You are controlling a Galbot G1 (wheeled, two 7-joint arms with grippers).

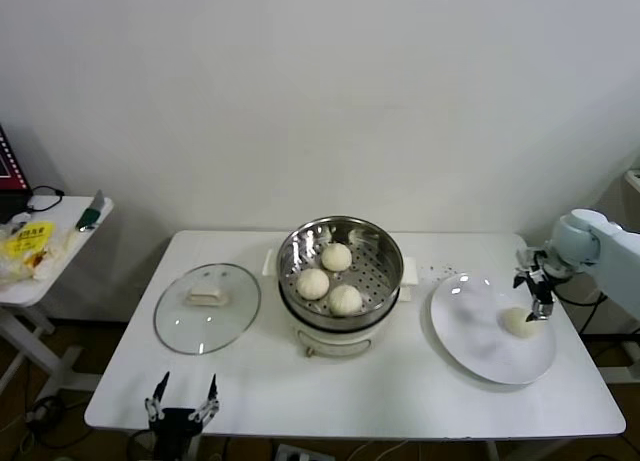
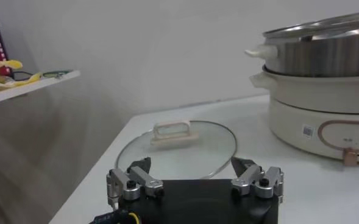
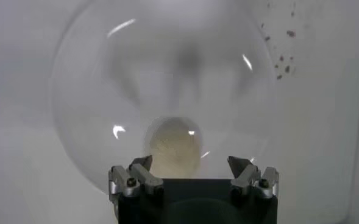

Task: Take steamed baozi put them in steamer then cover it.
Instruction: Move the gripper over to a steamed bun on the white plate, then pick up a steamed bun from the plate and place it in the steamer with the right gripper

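White table [image 1: 400, 401], steamer [image 1: 340, 271] at centre: three baozi inside, one on the plate [image 1: 470, 351].
Right gripper [image 1: 533, 289], jaws spread, hovers just above the plate baozi [image 1: 518, 322], right of steamer. Cover [image 1: 207, 307] lies left of steamer; left gripper [image 1: 182, 401], spread, idles near it.

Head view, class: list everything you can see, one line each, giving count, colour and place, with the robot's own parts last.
baozi in steamer: three, cream-white, on the perforated floor
baozi on plate: one, cream-white
steamer: one, shiny steel on cream base, table centre
cover: one, clear glass, left of steamer
plate: one, white, right of steamer
table: one, white
side table: one, white, far left, holding yellow packet
left gripper: black, open, near edge
right gripper: open, above plate's baozi
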